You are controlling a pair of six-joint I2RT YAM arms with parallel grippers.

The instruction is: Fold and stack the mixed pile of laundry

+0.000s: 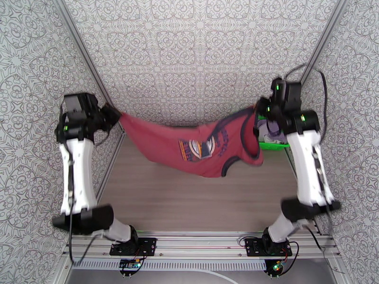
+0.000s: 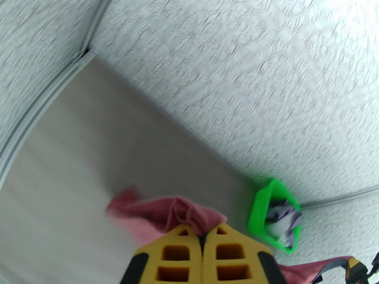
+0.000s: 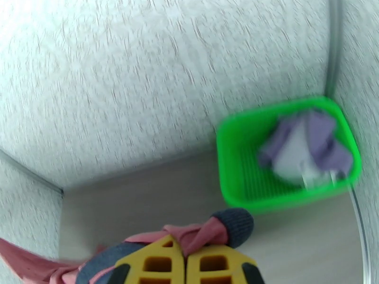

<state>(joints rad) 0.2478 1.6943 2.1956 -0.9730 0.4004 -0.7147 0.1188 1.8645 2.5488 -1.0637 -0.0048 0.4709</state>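
Tank top [image 1: 189, 145], dark red, is up in the air right now, slung like a hammock between my two grippers and sagging in the middle above the surface [image 1: 189, 204]. My left gripper [image 1: 112, 115] is clamped on the plain end. On the left wrist camera the yellow fingers [image 2: 189, 237] are pressed together, with red cloth bunching out past their tips. My right gripper [image 1: 262, 110] is pinched tight on the opposite end, dark trim and red cloth squeezed between its tips. The chest graphic faces up, and the dark-trimmed neck and armhole loops hang toward my right.

Underneath, the surface is pale wood grain. Walls [image 1: 189, 43] with a grey ornamental pattern close in at the far side and on both flanks, with metal frame posts [image 1: 85, 53] running up the corners.

Over in the far right corner sits the green mesh basket [image 3: 237, 157], by the right wall. Inside it lies the lavender garment [image 3: 308, 147], crumpled in a loose heap.
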